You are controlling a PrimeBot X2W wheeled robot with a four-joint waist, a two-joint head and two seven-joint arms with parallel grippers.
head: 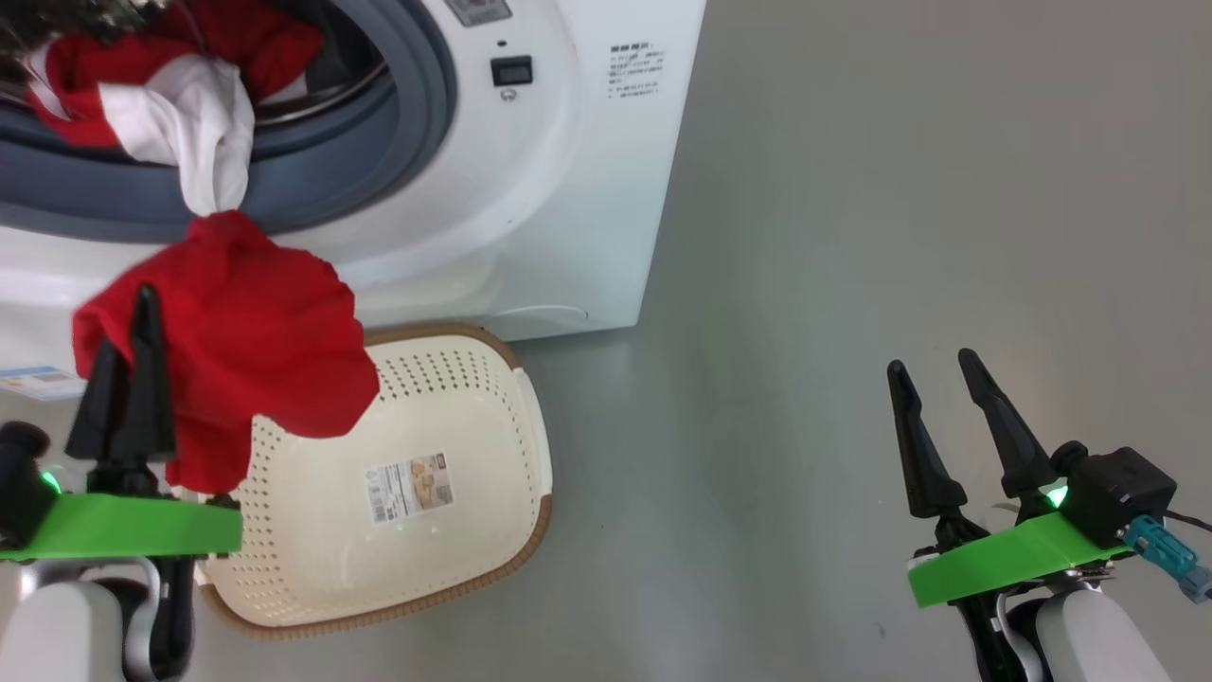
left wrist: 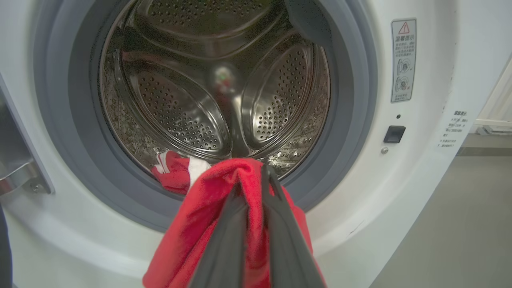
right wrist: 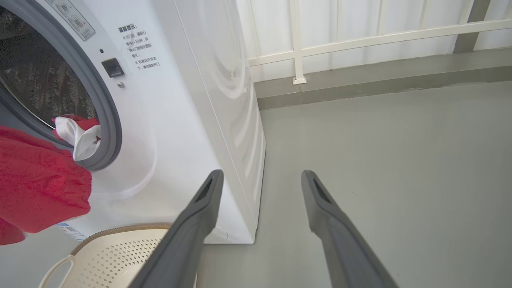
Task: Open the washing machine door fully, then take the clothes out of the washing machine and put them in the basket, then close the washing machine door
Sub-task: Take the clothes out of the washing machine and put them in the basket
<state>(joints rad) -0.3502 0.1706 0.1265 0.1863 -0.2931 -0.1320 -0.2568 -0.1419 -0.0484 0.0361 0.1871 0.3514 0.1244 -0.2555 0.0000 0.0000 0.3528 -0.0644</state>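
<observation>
Left gripper (head: 125, 322) is clenching the clothes (head: 246, 332): red fabric is trailing out of the washing machine (head: 568, 189), one end lying in the drum (left wrist: 180, 100), the rest hanging before the machine's front. The basket (head: 454, 398) is sitting just in front of the machine, under the hanging cloth. Right gripper (head: 931, 360) is hovering spread wide and empty, well apart from the machine.

Smooth grey floor (right wrist: 400, 168) spreads out below the kerb (right wrist: 400, 78), softly lit; on the kerb stands a white railing (right wrist: 295, 40), pale wall panels (right wrist: 420, 16) just behind.
</observation>
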